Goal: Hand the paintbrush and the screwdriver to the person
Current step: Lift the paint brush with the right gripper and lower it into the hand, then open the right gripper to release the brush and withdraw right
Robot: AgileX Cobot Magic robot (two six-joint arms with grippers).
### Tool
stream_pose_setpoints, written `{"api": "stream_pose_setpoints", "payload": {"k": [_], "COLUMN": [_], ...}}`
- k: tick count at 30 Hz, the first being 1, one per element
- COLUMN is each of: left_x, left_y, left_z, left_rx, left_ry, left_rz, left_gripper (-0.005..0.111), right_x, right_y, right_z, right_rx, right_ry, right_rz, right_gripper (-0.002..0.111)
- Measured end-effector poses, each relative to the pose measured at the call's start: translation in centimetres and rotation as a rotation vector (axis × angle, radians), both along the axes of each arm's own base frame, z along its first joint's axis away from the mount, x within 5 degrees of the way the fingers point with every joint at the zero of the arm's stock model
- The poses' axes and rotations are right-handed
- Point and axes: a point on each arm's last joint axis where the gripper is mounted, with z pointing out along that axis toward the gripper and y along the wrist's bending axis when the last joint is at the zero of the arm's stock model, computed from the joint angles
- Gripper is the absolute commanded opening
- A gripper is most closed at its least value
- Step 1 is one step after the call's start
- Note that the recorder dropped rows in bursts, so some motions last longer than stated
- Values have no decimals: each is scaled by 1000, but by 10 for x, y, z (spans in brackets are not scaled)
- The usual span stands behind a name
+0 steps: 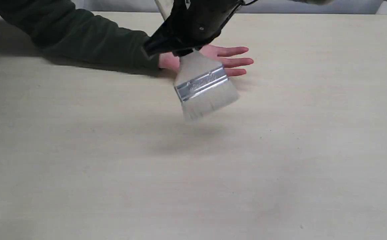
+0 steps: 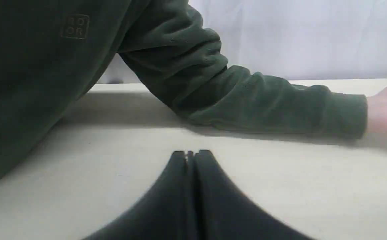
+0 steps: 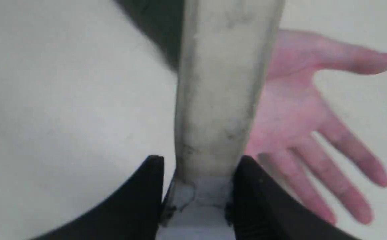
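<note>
The paintbrush (image 1: pixel 201 88) is held above the table (image 1: pixel 80 166), bristles toward five o'clock; the person's hand (image 1: pixel 213 52) is laid behind it, at one o'clock.

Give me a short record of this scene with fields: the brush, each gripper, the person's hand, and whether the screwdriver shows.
paintbrush: lifted off the table, bristles tilted downward
right gripper: shut on the paintbrush handle
person's hand: open, palm up, just behind the brush in the exterior view
left gripper: shut, holding nothing, well above the table
screwdriver: not visible in any view
</note>
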Motion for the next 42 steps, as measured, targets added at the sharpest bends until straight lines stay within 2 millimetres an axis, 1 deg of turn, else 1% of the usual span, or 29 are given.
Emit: {"api": "stream_pose_setpoints", "payload": {"k": [2, 5, 9, 13, 16, 19, 26, 27, 29, 34, 36, 39, 40, 42], "left_x": [0, 0, 0, 0, 0, 0, 0, 0, 0, 0, 0, 0, 0, 0], "left_y": [0, 0, 0, 0, 0, 0, 0, 0, 0, 0, 0, 0, 0, 0], "left_z": [0, 0, 0, 0, 0, 0, 0, 0, 0, 0, 0, 0, 0, 0], "left_rx": [0, 0, 0, 0, 0, 0, 0, 0, 0, 0, 0, 0, 0, 0], "left_ry": [0, 0, 0, 0, 0, 0, 0, 0, 0, 0, 0, 0, 0, 0], "left_rz": [0, 0, 0, 0, 0, 0, 0, 0, 0, 0, 0, 0, 0, 0], "left_gripper": [0, 0, 0, 0, 0, 0, 0, 0, 0, 0, 0, 0, 0, 0], "right_x": [12, 32, 58, 79, 88, 96, 110, 111, 114, 114, 113, 110, 109, 105], "right_y": [-6, -17, -34, -43, -39, -34, -25, -25, -25, -25, -25, -27, -28, -30], "right_z": [5, 4, -11, -37, -52, -63, -76, -79, -82, -83, -80, -65, -56, -43], "right_rx": [-8, -12, -28, -51, -49, -35, -20, -21, -21, -24, -21, -9, -1, 8], "right_ry": [-45, -72, -62, -28, -6, 8, 17, 18, 19, 23, 25, 18, 6, -8], "right_rz": [-41, -94, -157, -198, -207, -213, -222, -224, -226, -228, -231, -238, -239, -241], "right_gripper": [4, 4, 4, 4, 4, 4, 5, 7, 14, 49, 58, 59, 59, 59]}}
